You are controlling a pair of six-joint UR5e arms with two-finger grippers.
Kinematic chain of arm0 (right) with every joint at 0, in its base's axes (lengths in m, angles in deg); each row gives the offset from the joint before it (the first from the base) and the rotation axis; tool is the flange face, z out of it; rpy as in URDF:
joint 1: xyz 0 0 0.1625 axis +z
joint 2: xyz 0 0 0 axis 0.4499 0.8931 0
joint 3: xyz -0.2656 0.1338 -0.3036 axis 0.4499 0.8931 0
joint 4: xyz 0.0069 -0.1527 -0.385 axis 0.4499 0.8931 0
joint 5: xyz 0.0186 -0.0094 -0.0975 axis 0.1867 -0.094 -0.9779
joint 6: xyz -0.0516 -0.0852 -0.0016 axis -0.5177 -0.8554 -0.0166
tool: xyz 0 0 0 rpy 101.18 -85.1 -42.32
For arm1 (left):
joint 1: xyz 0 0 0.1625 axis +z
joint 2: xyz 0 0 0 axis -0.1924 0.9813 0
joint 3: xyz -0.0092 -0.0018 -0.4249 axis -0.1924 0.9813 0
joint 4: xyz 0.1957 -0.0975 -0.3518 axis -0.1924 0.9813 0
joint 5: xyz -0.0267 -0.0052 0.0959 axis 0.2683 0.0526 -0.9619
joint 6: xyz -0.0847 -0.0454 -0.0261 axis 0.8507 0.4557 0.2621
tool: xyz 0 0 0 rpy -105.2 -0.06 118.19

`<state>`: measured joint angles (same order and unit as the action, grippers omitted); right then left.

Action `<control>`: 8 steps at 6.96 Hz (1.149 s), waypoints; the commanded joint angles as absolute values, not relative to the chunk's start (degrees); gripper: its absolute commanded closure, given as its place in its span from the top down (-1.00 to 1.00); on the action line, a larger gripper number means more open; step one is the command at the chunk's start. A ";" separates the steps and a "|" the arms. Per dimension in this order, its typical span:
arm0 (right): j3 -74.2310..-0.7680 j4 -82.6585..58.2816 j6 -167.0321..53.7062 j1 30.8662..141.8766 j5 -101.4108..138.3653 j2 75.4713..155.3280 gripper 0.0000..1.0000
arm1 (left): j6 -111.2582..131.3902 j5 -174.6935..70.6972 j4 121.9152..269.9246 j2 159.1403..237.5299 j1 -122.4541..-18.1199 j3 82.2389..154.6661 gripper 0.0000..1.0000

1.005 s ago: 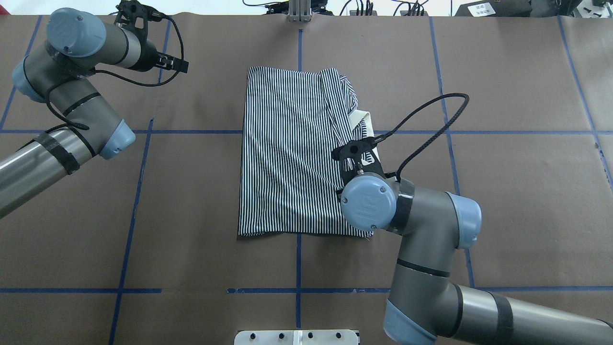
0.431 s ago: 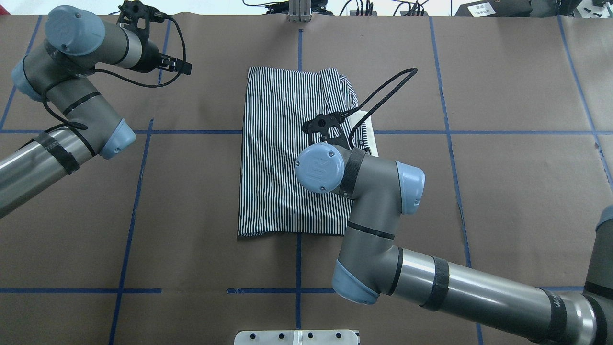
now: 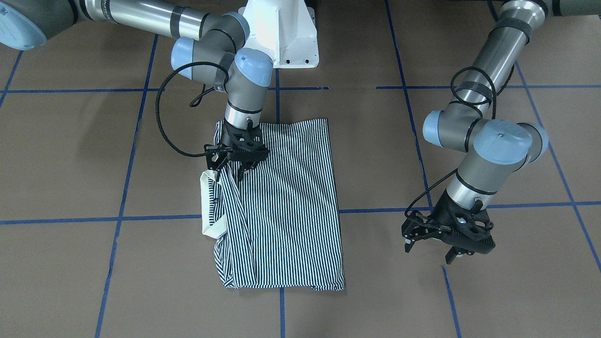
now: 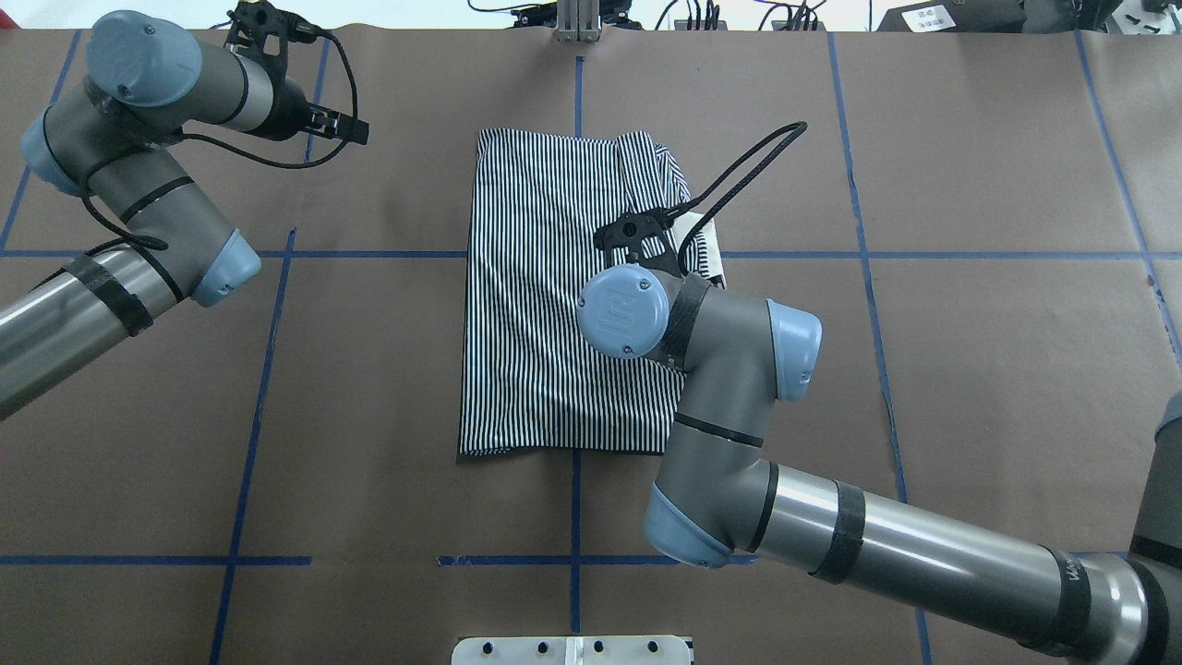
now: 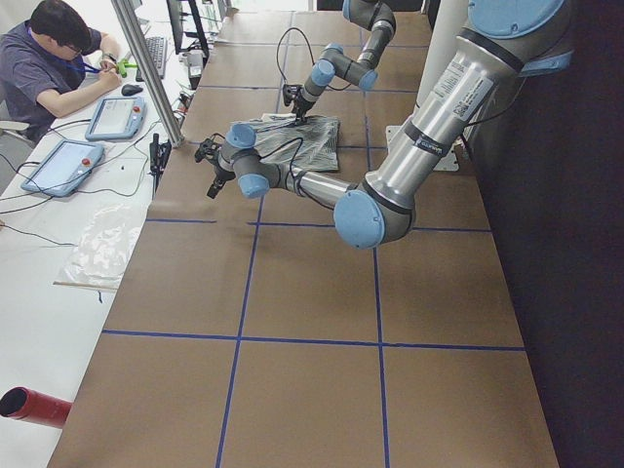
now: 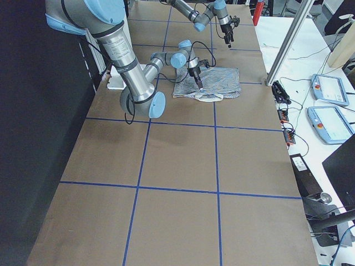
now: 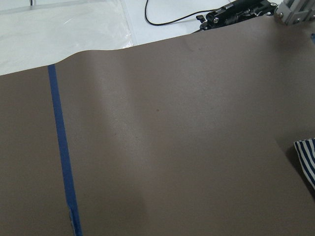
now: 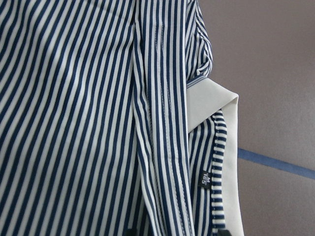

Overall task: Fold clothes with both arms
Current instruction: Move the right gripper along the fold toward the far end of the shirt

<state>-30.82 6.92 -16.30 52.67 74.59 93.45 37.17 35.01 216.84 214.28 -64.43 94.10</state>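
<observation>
Right gripper (image 3: pixel 229 168) has its fingers spread with nothing pinched. It's moving low over the striped polo shirt (image 3: pixel 286 206), by the long fold on the shirt's right side, just beside the cream collar (image 3: pixel 209 206) poking out there. Can't tell if the tips actually touch the cloth. The shirt lies folded into a rough rectangle, flat in the middle of the brown table (image 3: pixel 70 155). Left gripper (image 3: pixel 429 249) is spread too and holds nothing, off at the far left over bare table, well apart from the shirt.
</observation>
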 commanded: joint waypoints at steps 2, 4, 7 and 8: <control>-30.11 6.69 -21.39 55.91 76.67 96.03 0.25 | 37.17 35.01 216.84 214.34 -64.35 94.10 1.00; -30.63 6.69 -25.16 59.07 79.03 98.40 0.25 | 37.17 35.01 216.84 214.25 -64.35 94.10 1.00; -31.16 5.03 -25.97 61.19 79.39 99.56 0.29 | 37.17 35.01 216.75 214.34 -64.35 94.10 1.00; -30.38 3.54 -25.53 61.19 79.56 97.21 0.31 | 37.17 35.01 216.84 214.34 -64.35 94.10 1.00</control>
<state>-30.92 5.06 -25.97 60.93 79.36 99.01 37.17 35.01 216.77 214.34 -64.35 94.10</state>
